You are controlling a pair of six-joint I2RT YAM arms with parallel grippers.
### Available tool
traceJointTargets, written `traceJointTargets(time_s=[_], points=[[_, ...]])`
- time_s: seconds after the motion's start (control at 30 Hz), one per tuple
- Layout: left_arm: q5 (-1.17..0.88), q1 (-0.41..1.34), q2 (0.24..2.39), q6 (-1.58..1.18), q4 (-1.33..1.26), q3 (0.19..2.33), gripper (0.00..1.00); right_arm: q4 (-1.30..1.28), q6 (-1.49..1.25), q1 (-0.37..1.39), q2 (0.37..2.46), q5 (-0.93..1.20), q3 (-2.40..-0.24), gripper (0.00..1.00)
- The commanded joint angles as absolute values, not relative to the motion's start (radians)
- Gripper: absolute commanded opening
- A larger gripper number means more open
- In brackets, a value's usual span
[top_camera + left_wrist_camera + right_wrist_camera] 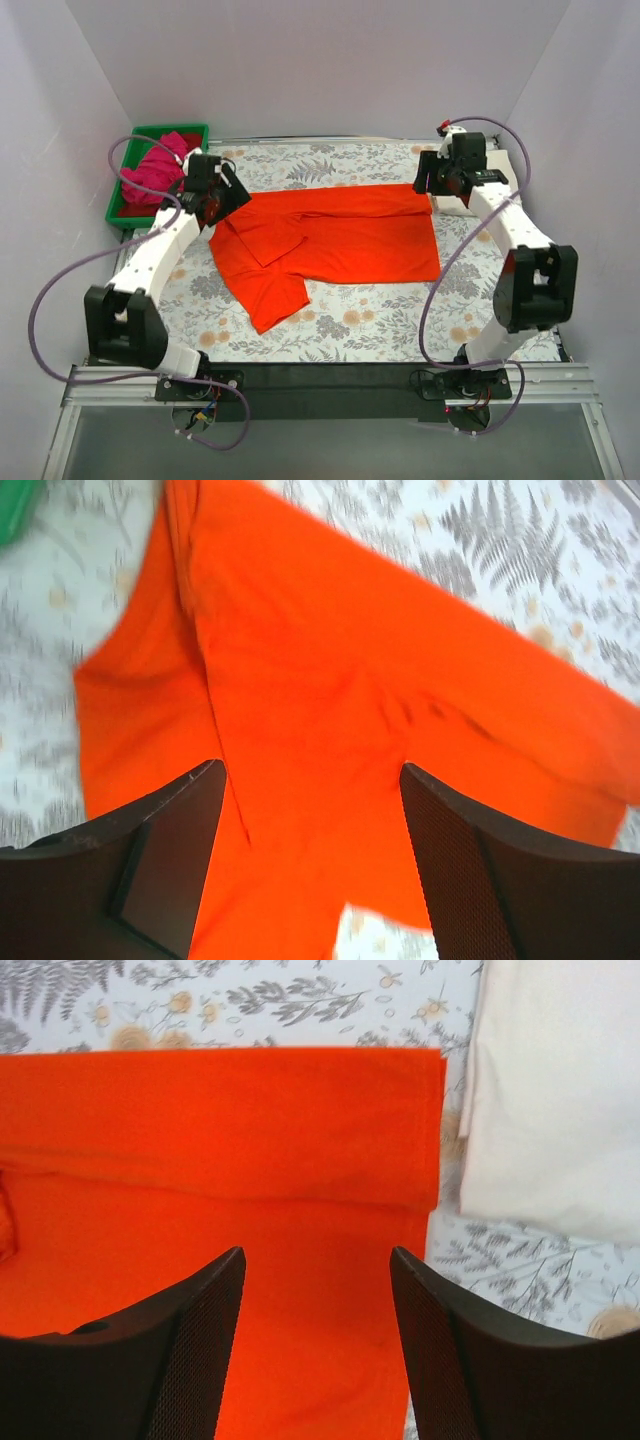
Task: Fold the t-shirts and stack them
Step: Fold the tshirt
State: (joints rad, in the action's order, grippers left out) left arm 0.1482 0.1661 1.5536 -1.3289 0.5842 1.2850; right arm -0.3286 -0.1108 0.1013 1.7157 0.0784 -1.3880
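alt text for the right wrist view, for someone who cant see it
An orange-red t-shirt lies flat on the floral cloth, filling most of the view, its far edge folded over. The right gripper is open over it, nothing between its fingers. A cream-white t-shirt lies beside it at the upper right.

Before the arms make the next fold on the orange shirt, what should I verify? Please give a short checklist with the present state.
1. Left fingers open, holding nothing: ok.
2. Right fingers open, holding nothing: ok.
3. Orange shirt has its far edge folded over along its length: ok.
4. Near sleeve folded in: not ok, it lies spread on the cloth.
5. Cream shirt apart from the orange one: ok.
6. Pink shirt folded: not ok, it is crumpled in the tray.
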Motion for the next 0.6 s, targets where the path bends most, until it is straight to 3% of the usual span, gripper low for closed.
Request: traceJointTargets(time_s=[0.0,0.23,0.57], points=[[0.202,0.199,1.355,-1.414,0.681,1.079,0.66,-0.380,-0.179,0.109,1.576,0.081,-1.238,0.57],[0.207,0.206,1.158,-1.512,0.692,0.772,0.61,-0.426,-0.233,0.109,1.361,0.009,-0.948,0.57],[0.255,0.204,1.301,-1.529,0.563,0.719,0.56,-0.382,-0.268,0.109,1.262,-0.069,-0.723,0.53]])
